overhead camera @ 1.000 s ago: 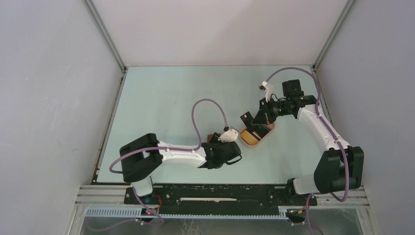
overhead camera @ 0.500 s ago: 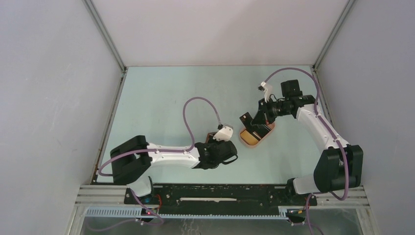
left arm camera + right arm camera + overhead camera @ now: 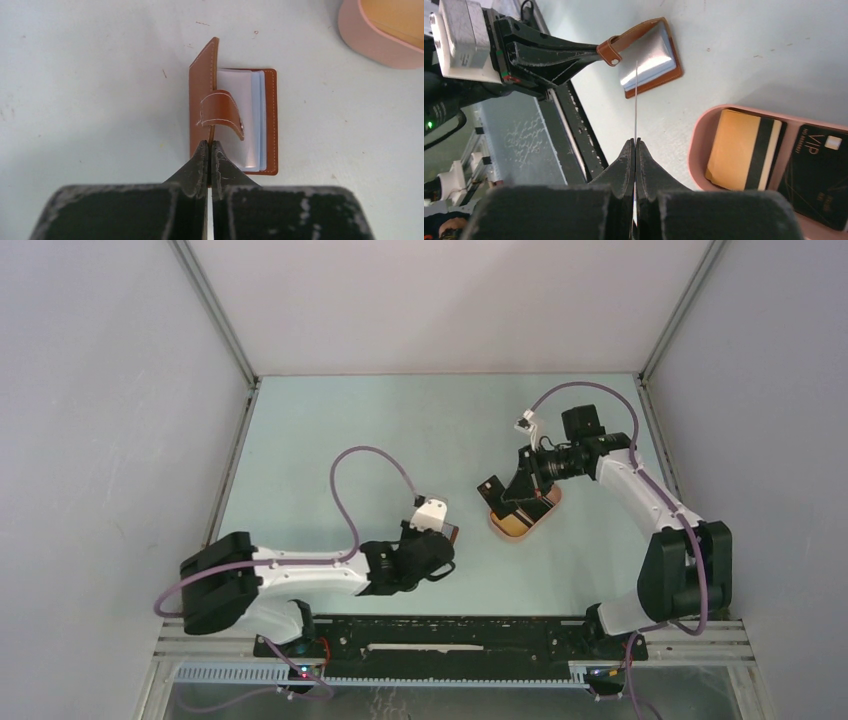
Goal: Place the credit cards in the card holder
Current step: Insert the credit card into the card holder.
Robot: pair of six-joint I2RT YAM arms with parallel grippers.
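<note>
Stitching in white is running round the reddish-brown leather bifold card holder [image 3: 232, 117], which is lying on the pale green table [image 3: 90, 90] in the left wrist view; its front cover [image 3: 202, 90] is standing up on edge and its snap tab [image 3: 222, 107] is curling over the clear plastic sleeves [image 3: 240, 85]; the left gripper [image 3: 209, 149] is clenching the near edge of that cover; the pink oval tray [image 3: 372, 42] is sitting near, at the upper right. From the right wrist, the right gripper [image 3: 635, 147] is pinching a thin plastic card [image 3: 636, 100] seen edge-on, colour unclear, its far tip lining up with the sleeves; the tray is holding a yellow-orange striped card [image 3: 736, 147] and a black card [image 3: 821, 172]. From above, the left arm [image 3: 300, 575] is stretching low along the near edge; the right gripper is hovering over the tray.
</note>
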